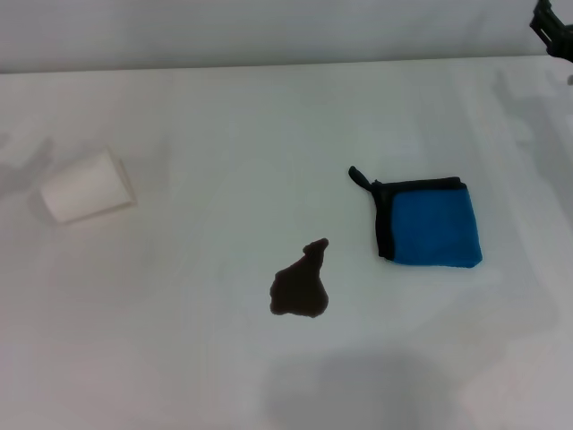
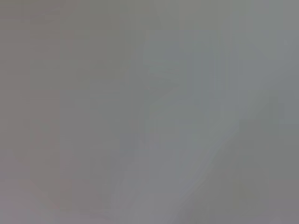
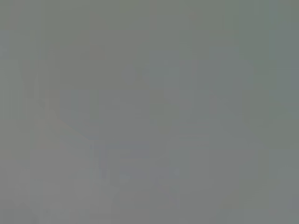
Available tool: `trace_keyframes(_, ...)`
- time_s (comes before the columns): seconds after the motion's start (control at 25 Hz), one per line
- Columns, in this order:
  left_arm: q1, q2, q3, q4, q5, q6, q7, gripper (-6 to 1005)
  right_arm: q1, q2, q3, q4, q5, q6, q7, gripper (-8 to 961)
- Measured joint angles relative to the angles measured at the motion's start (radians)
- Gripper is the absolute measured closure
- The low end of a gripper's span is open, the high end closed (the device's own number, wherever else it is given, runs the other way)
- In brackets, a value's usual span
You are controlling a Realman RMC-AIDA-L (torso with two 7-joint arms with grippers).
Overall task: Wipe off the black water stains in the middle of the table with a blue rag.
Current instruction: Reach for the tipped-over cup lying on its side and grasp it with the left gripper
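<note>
The black water stain is one small dark pear-shaped puddle with a narrow knob at its far end, in the middle of the white table. The blue rag lies folded flat to the right of the stain, apart from it, with black edging along its left side and a small black loop at its far left corner. A dark part of my right gripper shows at the top right corner of the head view, far from the rag. My left gripper is out of view. Both wrist views show only plain grey.
A white paper cup lies on its side at the left of the table. The table's far edge runs along the top of the head view.
</note>
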Motion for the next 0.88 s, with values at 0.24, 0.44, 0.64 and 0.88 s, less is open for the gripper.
trace_keyframes(0.24, -0.026, 0.096, -0.009, 0.204, 0.409, -0.006, -0.354, 140, 0.013, -0.001, -0.006, 0.0, -0.004, -0.006, 0.0, 93)
trace_keyframes(0.44, -0.072, 0.188, -0.044, 0.389, 0.784, -0.081, -0.67, 139, 0.008, -0.003, -0.008, -0.001, -0.005, -0.007, 0.0, 94)
trace_keyframes(0.64, -0.153, 0.186, -0.214, 0.518, 1.123, -0.271, -0.716, 139, 0.005, -0.003, -0.008, -0.001, -0.007, -0.008, 0.0, 94)
trace_keyframes(0.88, -0.28, 0.167, -0.232, 0.548, 1.4, -0.388, -0.696, 140, 0.007, -0.004, -0.008, -0.004, -0.007, -0.008, 0.0, 94)
